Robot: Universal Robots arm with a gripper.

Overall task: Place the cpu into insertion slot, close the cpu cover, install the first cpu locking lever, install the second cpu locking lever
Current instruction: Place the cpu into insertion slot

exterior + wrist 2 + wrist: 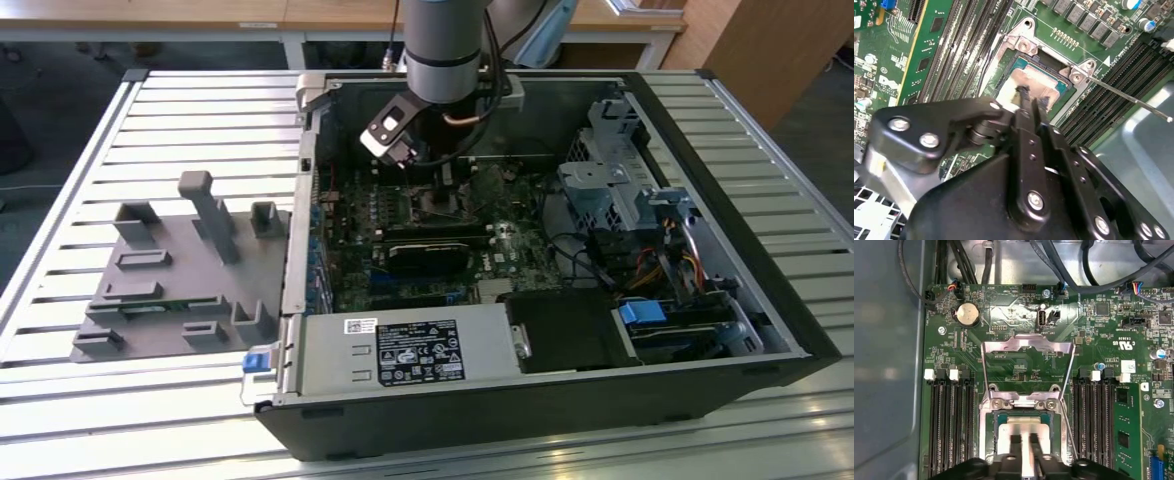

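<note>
Two slim black fingers [1015, 454] of the gripper [1025, 440] stand only a narrow gap apart in the first wrist view, and nothing is clamped between them. They hang directly over the cpu [1024, 427], which lies flat inside the insertion slot [996, 440] on the green motherboard [1019, 320]. Whether the tips touch its silver top, I cannot tell. The cpu cover [1026, 344] is swung open at the hinge side of the slot, and the board is seen through its window. In the second wrist view one thin locking lever [1129, 99] stands out free from the slot's corner, not hooked down. In the exterior view the arm [441, 40] reaches down into the open computer case [747, 300]. The case rests on a slatted table [80, 180], beside a grey fixture tray [174, 290].
</note>
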